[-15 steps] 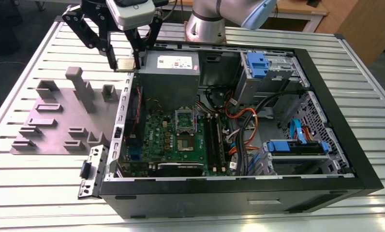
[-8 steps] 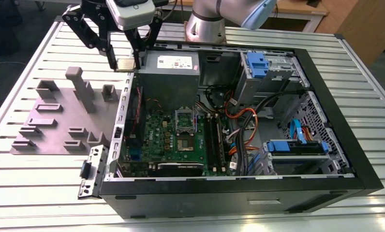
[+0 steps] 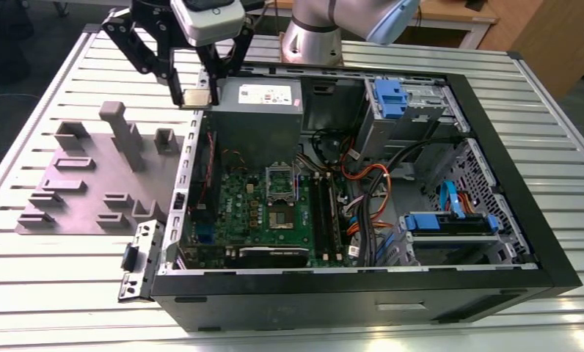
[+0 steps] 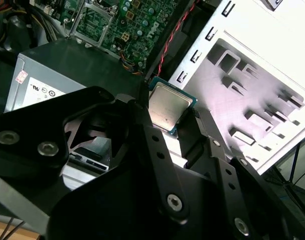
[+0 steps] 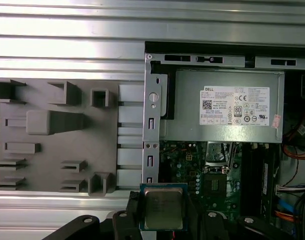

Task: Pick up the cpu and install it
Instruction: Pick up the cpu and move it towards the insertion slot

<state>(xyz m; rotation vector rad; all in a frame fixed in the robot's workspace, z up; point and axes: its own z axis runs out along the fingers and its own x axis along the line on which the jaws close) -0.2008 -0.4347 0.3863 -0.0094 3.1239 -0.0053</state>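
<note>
One ribbed metal table (image 3: 48,301) of long shiny slats carries everything we see. One black computer case (image 3: 527,191), boxy and matte, lies open on its side on the table. One grey moulded tray (image 3: 77,187) of rectangular pegs and pockets sits just beside the case, at the exterior view's left.

Inside the case we count:
- one grey metal box (image 3: 257,121) with a white label
- one green circuit board (image 3: 243,213)
- two blue plastic brackets, one (image 3: 390,94) toward the top and one (image 3: 450,222) at the lower right

One black pincer (image 3: 196,94) clamps its two jointed fingers (image 4: 147,135) on the edges of the single cpu (image 3: 196,97). We see this flat square chip with its dull silver top and thin pale rim in both wrist views. It hangs in the upper left of the exterior view, over the case's edge beside the labelled box.
</note>
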